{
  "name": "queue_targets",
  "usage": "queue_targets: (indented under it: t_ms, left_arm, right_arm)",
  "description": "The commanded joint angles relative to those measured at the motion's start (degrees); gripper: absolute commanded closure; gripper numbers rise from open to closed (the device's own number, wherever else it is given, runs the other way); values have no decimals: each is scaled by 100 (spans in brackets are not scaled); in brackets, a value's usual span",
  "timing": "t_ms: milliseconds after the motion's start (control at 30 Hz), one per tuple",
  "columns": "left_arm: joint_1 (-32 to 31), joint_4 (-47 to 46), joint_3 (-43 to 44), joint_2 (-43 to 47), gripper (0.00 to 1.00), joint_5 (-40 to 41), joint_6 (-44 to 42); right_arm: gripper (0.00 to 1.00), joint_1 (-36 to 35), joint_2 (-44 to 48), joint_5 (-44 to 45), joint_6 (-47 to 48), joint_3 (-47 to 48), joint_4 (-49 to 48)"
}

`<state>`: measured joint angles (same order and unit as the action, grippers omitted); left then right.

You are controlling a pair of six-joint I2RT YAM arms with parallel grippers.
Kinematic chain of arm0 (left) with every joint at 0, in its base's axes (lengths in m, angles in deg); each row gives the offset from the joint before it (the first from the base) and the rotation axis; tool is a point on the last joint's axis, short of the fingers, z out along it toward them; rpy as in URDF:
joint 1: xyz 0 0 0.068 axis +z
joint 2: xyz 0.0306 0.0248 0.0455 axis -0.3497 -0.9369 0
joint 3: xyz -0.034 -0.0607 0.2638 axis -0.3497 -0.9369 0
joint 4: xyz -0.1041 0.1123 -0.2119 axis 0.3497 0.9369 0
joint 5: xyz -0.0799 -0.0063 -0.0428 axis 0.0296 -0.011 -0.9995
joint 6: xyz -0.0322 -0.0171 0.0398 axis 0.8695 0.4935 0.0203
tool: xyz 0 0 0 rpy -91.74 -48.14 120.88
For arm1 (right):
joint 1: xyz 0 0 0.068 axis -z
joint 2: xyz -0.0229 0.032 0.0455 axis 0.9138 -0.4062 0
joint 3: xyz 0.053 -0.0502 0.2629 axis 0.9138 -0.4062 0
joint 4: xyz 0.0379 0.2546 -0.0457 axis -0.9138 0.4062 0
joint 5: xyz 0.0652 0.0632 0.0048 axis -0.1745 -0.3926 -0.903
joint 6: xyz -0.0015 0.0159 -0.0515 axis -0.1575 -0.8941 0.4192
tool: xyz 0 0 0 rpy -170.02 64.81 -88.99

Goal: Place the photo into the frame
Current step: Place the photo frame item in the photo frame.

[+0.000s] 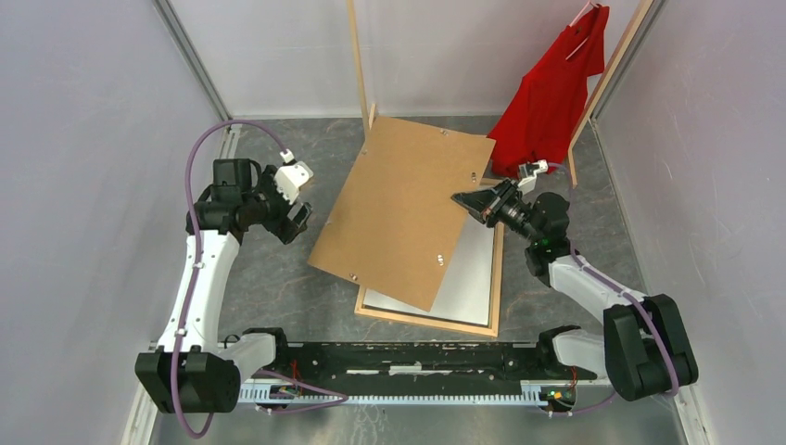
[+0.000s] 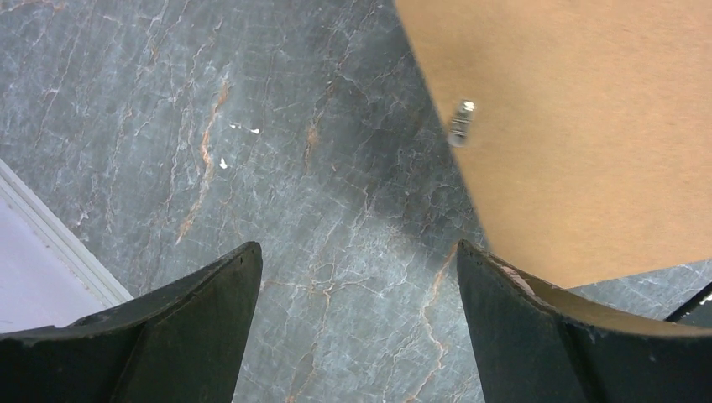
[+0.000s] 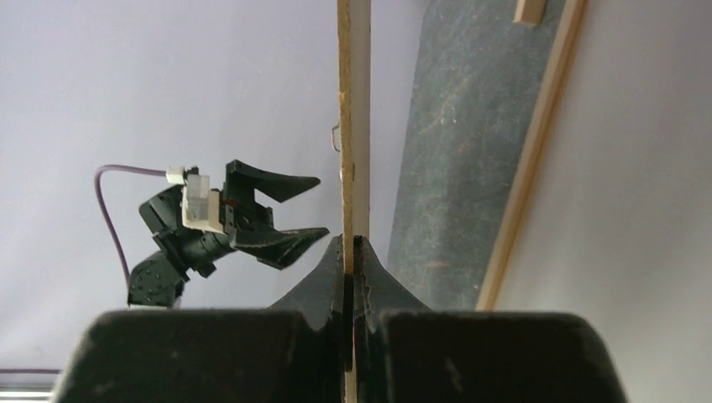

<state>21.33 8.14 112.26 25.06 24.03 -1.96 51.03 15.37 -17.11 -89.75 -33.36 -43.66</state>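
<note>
Photo [image 1: 473, 273] position: a pale sheet lies flat inside the frame [image 1: 426, 321], and it reads as the print's plain reverse. No picture side shows in any view, so this identification is a judgement only.

Frame position: flat on the table [image 1: 278, 287], with its near and right rails exposed.

Backing board [image 1: 403, 209]: a brown board of similar size lies skewed across the far-left part of the frame. It overhangs the frame on the left and far sides. Its right edge appears raised off the frame. How high it is raised cannot be read.

Right gripper [image 1: 468, 200]: positioned over the right half of the frame. The right wrist view shows its jaws pressed together on the thin edge of the board [image 3: 353, 126], which is seen edge-on.

Left gripper [image 1: 295, 202]: positioned well to the left of the frame, beside the board's left corner. Its jaws stand wide apart and hold nothing. The left wrist view shows bare table between the fingers [image 2: 210, 319]. The board [image 2: 588, 126] and one of its metal tabs [image 2: 460, 122] lie just beyond the right finger.

Step in hand, as judged: handling the backing board over a frame already loaded with the print.

Next move, as judged:
1. Rotate the board until its edges run parallel to the frame rails.
2. Lower it inside the frame without dragging the sheet beneath.
3. Steady the free left corner with the left gripper.
</note>
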Motion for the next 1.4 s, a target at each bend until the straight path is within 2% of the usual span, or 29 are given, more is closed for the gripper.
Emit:
queue_targets:
  t_ms: [0, 167, 467, 600, 767, 967, 1367]
  left_arm:
    - [-16, -57, 31, -254, 8, 368, -119]
    - [-17, -432, -332, -596, 8, 360, -160]
    - [-291, -1007, -477, -1564, 11, -202, -425]
    - [-437, -1130, -383, -2019, 12, -378, -501]
    - [-714, -1184, -329, -2515, 15, -461, -755]
    - [-904, -1277, -271, -2972, 17, -632, -863]
    - [-1126, -1346, -257, -3298, 24, -683, -874]
  right_arm:
    - [100, 407, 210, -1261, 432, 86, 388]
    - [100, 806, 451, -1818, 1359, 102, 1702]
    - [100, 1725, 576, -2547, 1990, -178, 2660]
    - [100, 1922, 381, -2648, 2733, 62, 3442]
    - [100, 2131, -25, -2736, 2915, 124, 3378]
    - [100, 2142, -605, -2815, 3116, 645, 3380]
    - [100, 2148, -1422, -3016, 3501, 1240, 3362]
